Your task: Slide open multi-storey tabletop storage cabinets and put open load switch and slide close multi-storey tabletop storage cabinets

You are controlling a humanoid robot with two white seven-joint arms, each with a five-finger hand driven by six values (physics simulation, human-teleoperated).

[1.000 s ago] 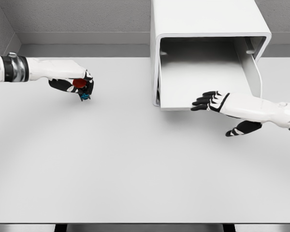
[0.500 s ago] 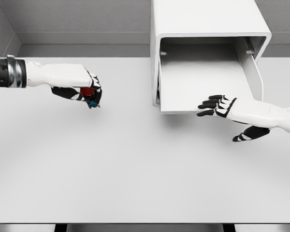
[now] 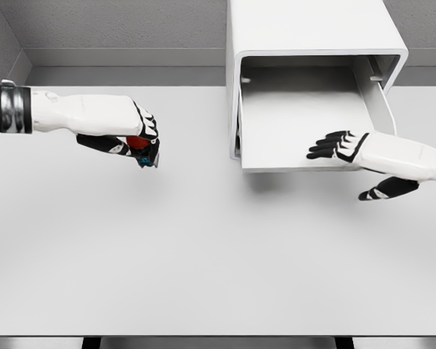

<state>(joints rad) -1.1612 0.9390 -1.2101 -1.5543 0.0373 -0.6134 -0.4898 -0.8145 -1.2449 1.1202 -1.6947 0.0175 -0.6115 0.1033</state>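
Your left robot hand (image 3: pixel 134 138) is gripping the switch (image 3: pixel 139 145) above the surface (image 3: pixel 203 254), well left of the drawer (image 3: pixel 305 123). Your right robot hand (image 3: pixel 341 147), fingers spread, is resting at the drawer's front edge. You are carrying; next, lower it inside.
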